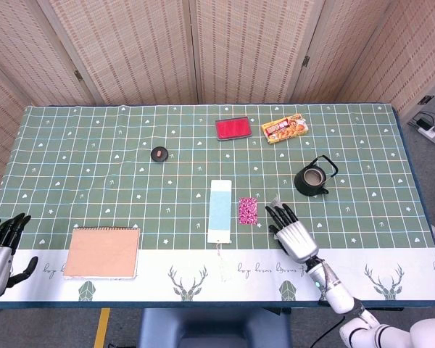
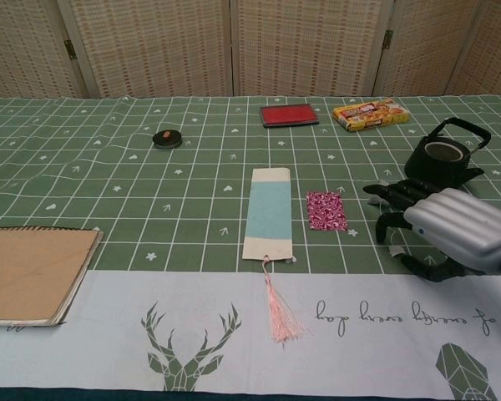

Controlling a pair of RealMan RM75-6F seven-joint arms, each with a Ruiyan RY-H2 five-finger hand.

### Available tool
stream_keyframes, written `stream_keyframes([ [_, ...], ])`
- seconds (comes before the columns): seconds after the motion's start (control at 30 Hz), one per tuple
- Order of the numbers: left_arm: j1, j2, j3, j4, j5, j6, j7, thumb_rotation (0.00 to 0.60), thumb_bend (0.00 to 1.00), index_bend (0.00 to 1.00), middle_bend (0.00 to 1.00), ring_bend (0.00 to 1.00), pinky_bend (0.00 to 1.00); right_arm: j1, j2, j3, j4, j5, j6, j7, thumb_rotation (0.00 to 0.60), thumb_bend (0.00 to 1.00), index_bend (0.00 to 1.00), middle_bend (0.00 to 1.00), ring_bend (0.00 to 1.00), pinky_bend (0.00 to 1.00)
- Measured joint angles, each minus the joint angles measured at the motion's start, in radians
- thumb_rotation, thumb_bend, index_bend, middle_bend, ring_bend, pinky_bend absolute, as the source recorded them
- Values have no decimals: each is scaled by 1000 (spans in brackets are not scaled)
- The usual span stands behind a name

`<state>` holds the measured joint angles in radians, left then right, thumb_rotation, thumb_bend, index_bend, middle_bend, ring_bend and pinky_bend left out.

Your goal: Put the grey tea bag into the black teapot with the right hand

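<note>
Right hand [image 1: 293,233] hovered over grey tea bag [image 1: 276,201], fingers spread, gripping nothing, poised to pinch; black teapot [image 1: 312,177] waited far-right.

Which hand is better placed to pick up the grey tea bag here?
The right hand: it hovers right over the grey tea bag, near the black teapot. The left hand sits open at the table's far left edge.

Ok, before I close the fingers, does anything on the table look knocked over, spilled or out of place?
Nothing stands out. The black teapot sits upright with no lid on, and the right hand hovers over the grey tea bag, which is mostly hidden under its fingers.
</note>
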<state>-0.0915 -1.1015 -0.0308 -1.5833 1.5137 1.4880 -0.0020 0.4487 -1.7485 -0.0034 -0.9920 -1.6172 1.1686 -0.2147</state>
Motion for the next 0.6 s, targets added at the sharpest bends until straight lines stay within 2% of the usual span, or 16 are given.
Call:
stream_keyframes([
  [0.6, -1, -2, 1, 1, 1, -2, 11, 600, 342, 0, 37, 64, 7, 2, -26, -4, 38, 3, 21, 5, 600, 460, 514, 0, 0, 0],
])
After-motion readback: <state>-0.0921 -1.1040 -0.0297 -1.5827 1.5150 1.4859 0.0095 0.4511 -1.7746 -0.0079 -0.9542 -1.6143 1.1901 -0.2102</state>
